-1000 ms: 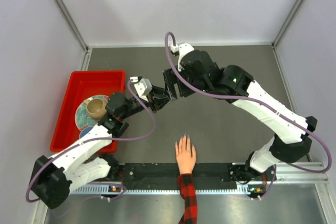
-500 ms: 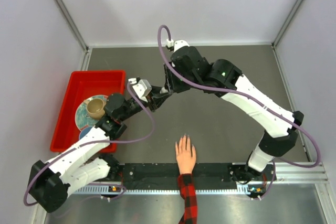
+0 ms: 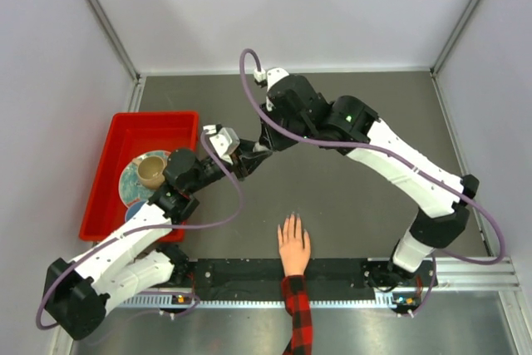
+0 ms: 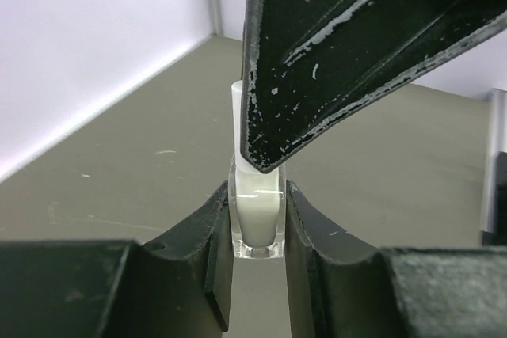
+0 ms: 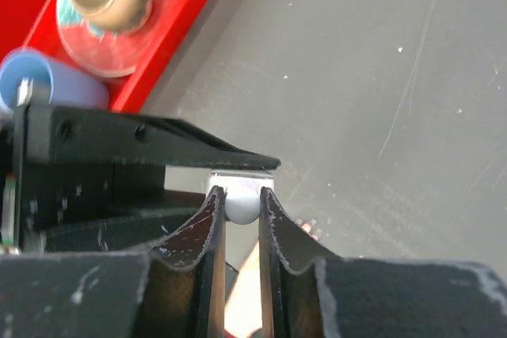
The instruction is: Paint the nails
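The left claw (image 4: 257,197) is narrow and holds the bottle (image 4: 257,225). Its two fingers press the glass sides, and the bottle stands upright between them with pale white liquid inside. The white cap (image 4: 238,112) sits on top of the bottle. A black finger of the right claw covers most of the cap in the left wrist view, so I cannot tell if it is screwed tight or loose.

The right claw (image 5: 241,200) is also narrow. It comes from above, and its fingers close on the rounded top of the cap. In the top view the two claws meet above the middle of the surface (image 3: 357,197), the left one from the left side and the right one from the right side. The bottle is off the surface.

The hand (image 3: 293,244) lies flat on the surface at the near edge, between the two arm bases. Its fingers are spread and point away from the plaid sleeve (image 3: 297,313). The nails (image 3: 291,220) are at the fingertips, well apart from both claws and nearer than them. They are too small to see one by one.

At the left a red tray (image 3: 154,115) holds a plate (image 3: 128,184) with a brown cup (image 3: 152,170) on it, and a blue cup (image 5: 47,85) is beside the plate.
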